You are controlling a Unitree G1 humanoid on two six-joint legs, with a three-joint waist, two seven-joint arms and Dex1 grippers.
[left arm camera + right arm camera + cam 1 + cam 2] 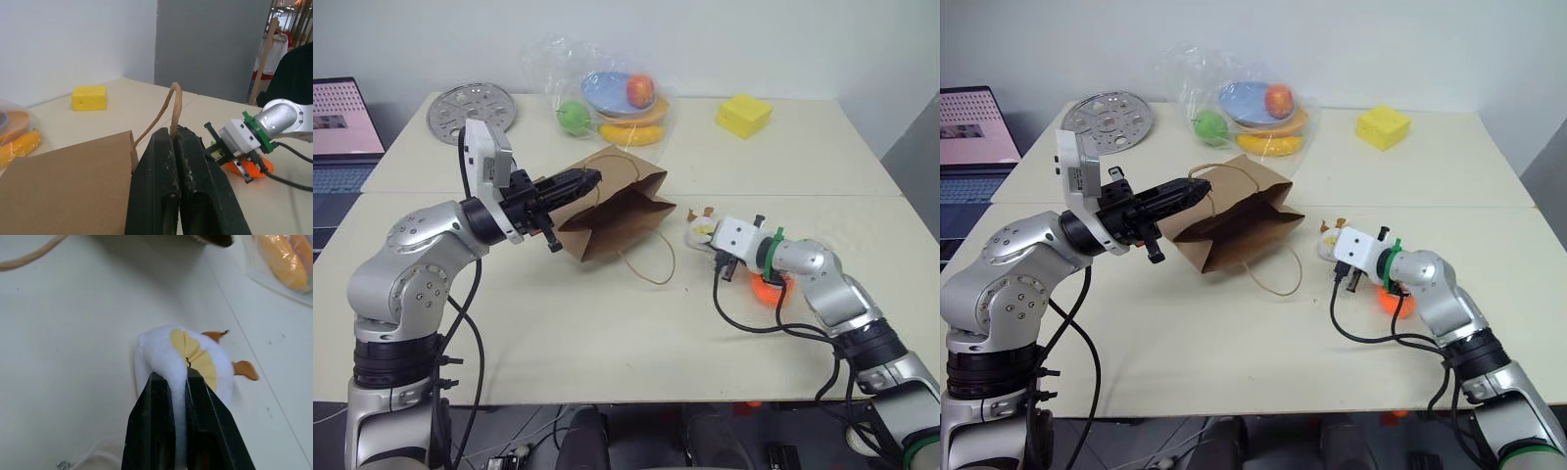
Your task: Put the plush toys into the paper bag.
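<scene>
**Egg toy pinched, bag held up, nothing bagged yet**

The paper bag (612,211) is seen near the middle of the bench (558,343), tipped over with its mouth toward the robot's right. One loop handle (164,115) is clamped between the closed fingers of the left gripper (590,179), so that side of the bag is held up off the bench. The other handle is left lying loose on the bench in front of the bag.

The white egg toy (183,357) is found on the bench just to the right of the bag mouth. Its plush edge is pinched by the right gripper (183,377), fingers nearly together with white fabric squeezed between them. It does not appear to be lifted yet.

The carrot toy (771,288) is seen as an orange patch under the right forearm, on the bench; its leaves cannot be made out.

Progress: judged early. No toy can be seen inside the bag, though the interior is mostly hidden. Left to do: the egg is to be carried into the mouth and released, then the carrot picked up and bagged.

Also on the bench, well behind: a yellow block (744,115), fruit in a clear plastic bag (617,98), a round metal plate (472,108).
</scene>
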